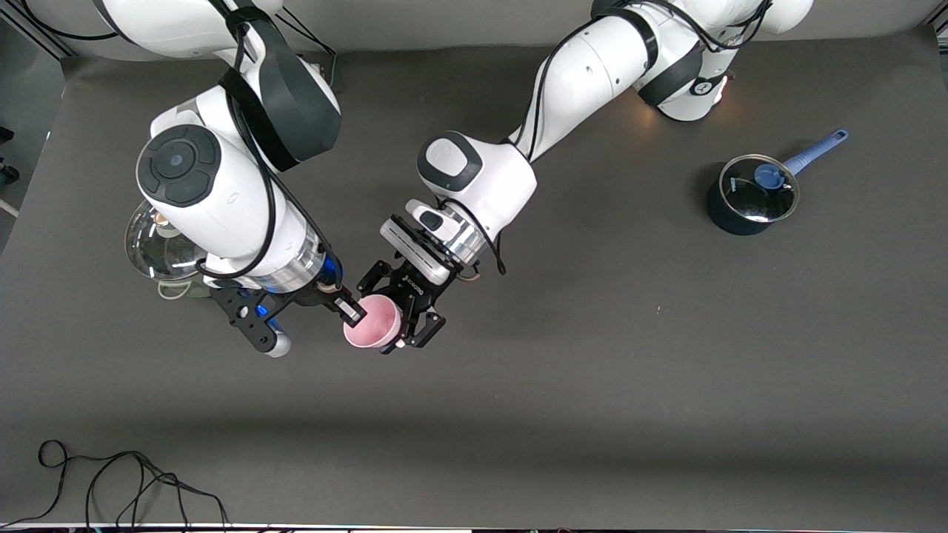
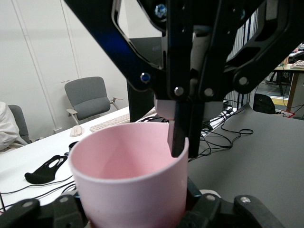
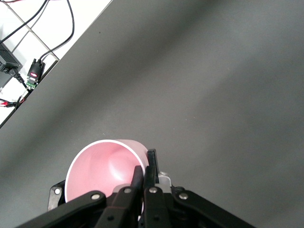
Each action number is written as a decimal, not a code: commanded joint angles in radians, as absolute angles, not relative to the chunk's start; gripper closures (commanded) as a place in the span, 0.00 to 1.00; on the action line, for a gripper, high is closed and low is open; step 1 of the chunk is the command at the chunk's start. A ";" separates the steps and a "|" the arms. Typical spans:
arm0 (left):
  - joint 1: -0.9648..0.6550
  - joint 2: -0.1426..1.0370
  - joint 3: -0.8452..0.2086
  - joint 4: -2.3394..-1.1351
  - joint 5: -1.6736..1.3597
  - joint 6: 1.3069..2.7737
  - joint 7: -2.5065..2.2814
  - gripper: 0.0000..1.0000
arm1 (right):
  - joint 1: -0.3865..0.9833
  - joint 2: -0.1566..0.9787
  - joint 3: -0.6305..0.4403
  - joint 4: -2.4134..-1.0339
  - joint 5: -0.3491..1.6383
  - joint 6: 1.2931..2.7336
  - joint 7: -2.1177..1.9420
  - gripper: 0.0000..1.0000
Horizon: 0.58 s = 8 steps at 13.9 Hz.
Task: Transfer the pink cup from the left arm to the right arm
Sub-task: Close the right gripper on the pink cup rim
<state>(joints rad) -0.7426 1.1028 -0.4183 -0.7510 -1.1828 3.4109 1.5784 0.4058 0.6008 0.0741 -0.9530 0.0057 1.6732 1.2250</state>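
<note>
The pink cup (image 1: pixel 374 326) is held in the air over the middle of the table, its mouth facing the front camera. My left gripper (image 1: pixel 386 314) is shut on the cup's body, one finger on each side; in the left wrist view the cup (image 2: pixel 128 185) fills the space between its fingers (image 2: pixel 135 211). My right gripper (image 1: pixel 353 311) is shut on the cup's rim, one finger inside and one outside. It shows in the left wrist view (image 2: pixel 179 137) and in the right wrist view (image 3: pixel 145 173), over the cup's open mouth (image 3: pixel 102 173).
A dark blue saucepan with a glass lid and blue handle (image 1: pixel 752 196) stands toward the left arm's end. A glass lid on a pale pot (image 1: pixel 159 248) sits partly under the right arm. A black cable (image 1: pixel 111 481) lies near the table's front edge.
</note>
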 commanded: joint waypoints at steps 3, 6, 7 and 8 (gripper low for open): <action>-0.756 1.080 -0.388 -0.753 -1.164 3.415 1.554 0.01 | 0.410 0.612 0.077 -0.923 -0.005 1.677 1.258 1.00; -0.756 1.074 -0.379 -0.761 -1.155 3.405 1.504 0.00 | 0.410 0.612 0.077 -0.923 -0.008 1.680 1.256 1.00; -0.756 1.074 -0.377 -0.761 -1.154 3.404 1.493 0.00 | 0.410 0.612 0.074 -0.923 -0.011 1.684 1.253 1.00; -0.756 1.072 -0.377 -0.762 -1.152 3.402 1.491 0.00 | 0.407 0.615 0.066 -0.920 -0.012 1.690 1.246 1.00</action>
